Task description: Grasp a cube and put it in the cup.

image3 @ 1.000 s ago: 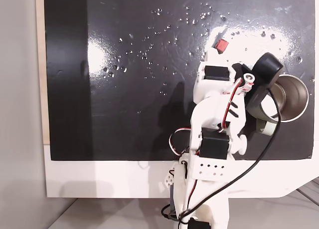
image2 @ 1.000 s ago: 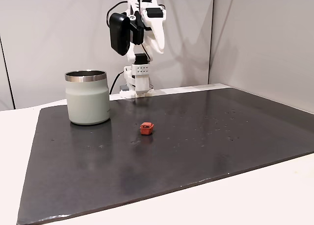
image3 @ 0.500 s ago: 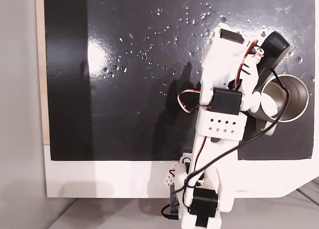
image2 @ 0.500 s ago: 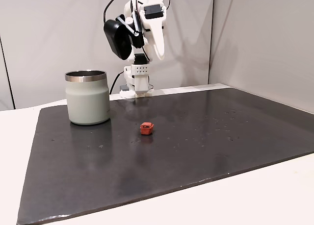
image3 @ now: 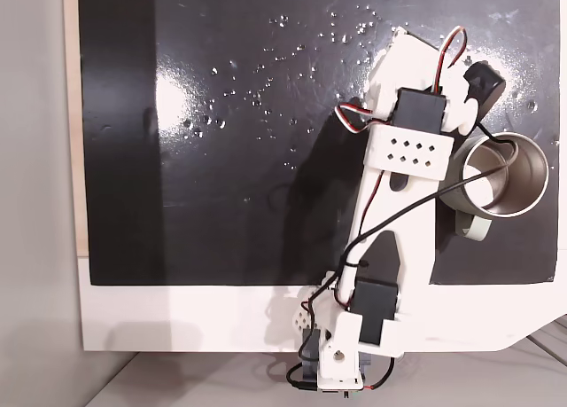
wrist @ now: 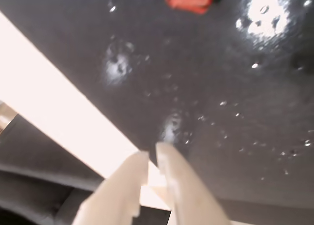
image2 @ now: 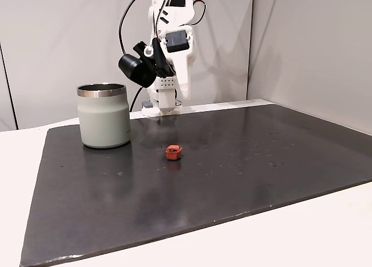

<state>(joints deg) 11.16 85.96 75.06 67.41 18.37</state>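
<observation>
A white robot arm is reaching out over a dark mat (image2: 244,162) on a pale desk (image2: 325,232), its gripper (wrist: 152,159) hanging above the mat with nothing in it. In the wrist view the two pale fingers (wrist: 125,183) are sitting almost together, only a thin gap showing between them. The small red-orange cube (image2: 173,152) is lying near the middle of the mat, well apart from the arm's base at the far edge. The grey-green cup (image2: 104,115) with its steel rim is standing upright toward the mat's far left corner in the front fixed view, apart from the cube.
</observation>
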